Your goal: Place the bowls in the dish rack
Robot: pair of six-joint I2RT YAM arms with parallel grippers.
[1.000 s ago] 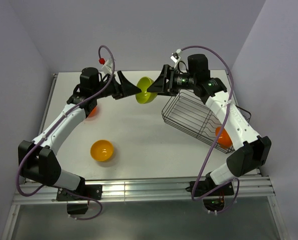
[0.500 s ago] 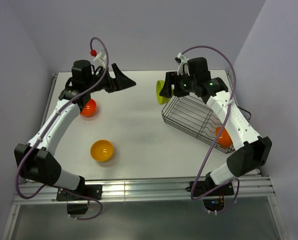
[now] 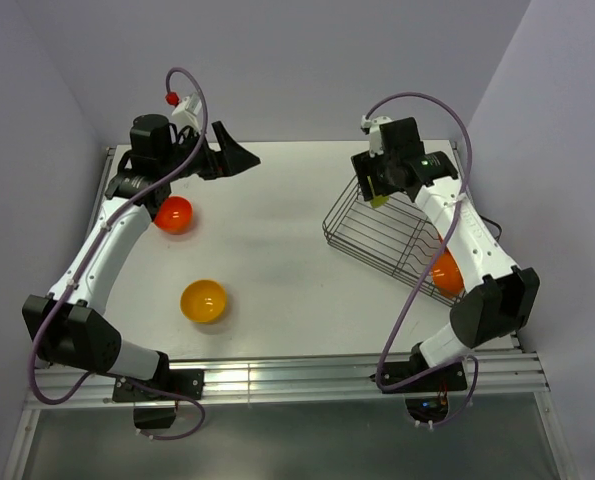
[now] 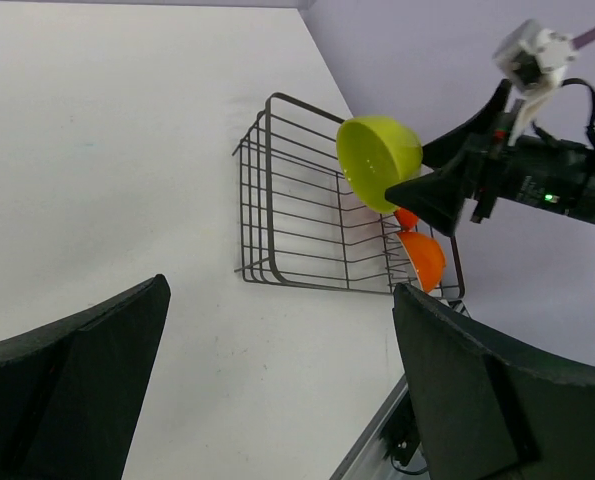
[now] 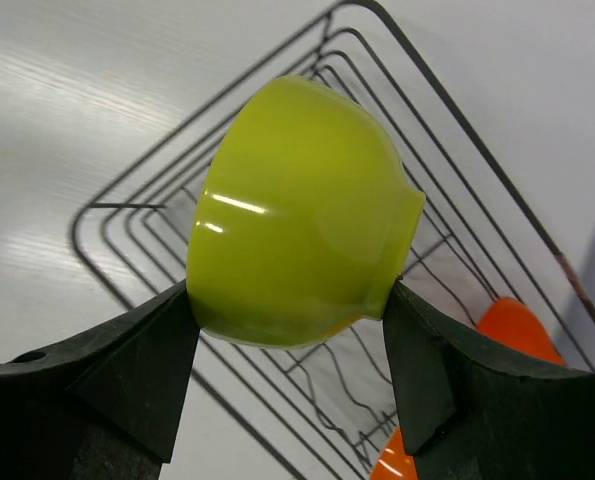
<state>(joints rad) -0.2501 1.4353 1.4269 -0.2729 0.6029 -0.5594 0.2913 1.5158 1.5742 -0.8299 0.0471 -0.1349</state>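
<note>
One lime bowl (image 5: 297, 215), one dish rack (image 4: 317, 230)

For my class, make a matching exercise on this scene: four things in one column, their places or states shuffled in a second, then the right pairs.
Things
1. lime green bowl
2. yellow-orange bowl
3. left tool
4. dish rack

Places or states
A. open, holding nothing
B. has an orange bowl inside
C. gripped by the right tool
D. mouth up on the table

Pairs: 1-C, 2-D, 3-A, 4-B
</note>
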